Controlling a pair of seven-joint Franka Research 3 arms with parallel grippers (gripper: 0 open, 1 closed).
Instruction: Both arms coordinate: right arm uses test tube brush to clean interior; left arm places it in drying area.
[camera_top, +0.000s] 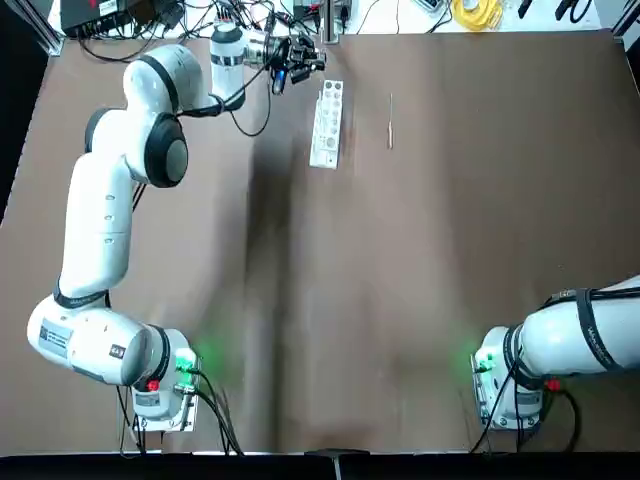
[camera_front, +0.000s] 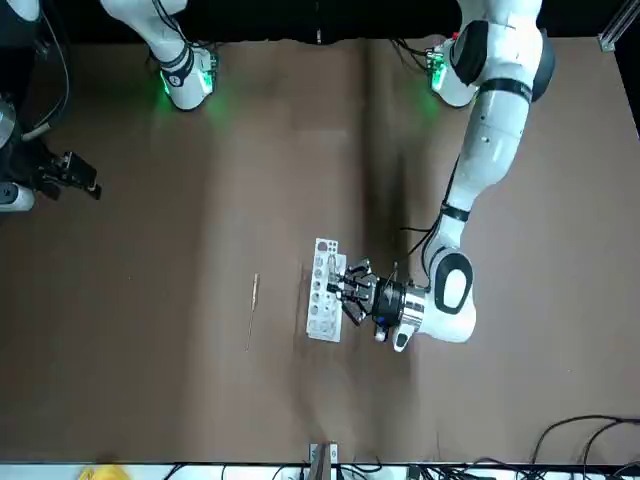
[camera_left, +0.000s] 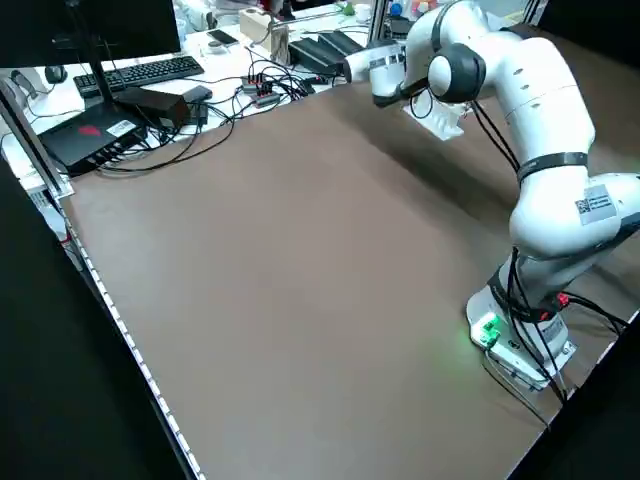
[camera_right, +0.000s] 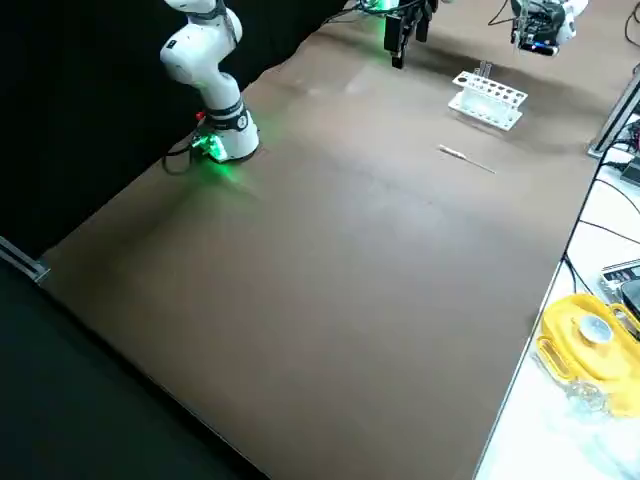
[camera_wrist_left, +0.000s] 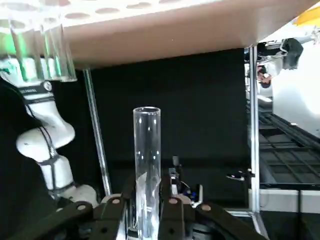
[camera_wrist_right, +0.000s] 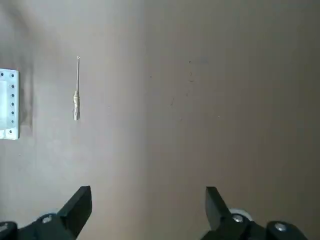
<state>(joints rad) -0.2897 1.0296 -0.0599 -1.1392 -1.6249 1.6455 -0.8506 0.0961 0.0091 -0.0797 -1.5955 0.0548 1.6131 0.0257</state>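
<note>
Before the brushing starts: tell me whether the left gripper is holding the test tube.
Holding it. In the left wrist view the left gripper has its fingers closed on a clear test tube, beside the white rack.

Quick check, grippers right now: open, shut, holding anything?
Left gripper: shut on a clear test tube, beside the white rack.
Right gripper: open, holding nothing, high above the table, away from the test tube brush.
</note>
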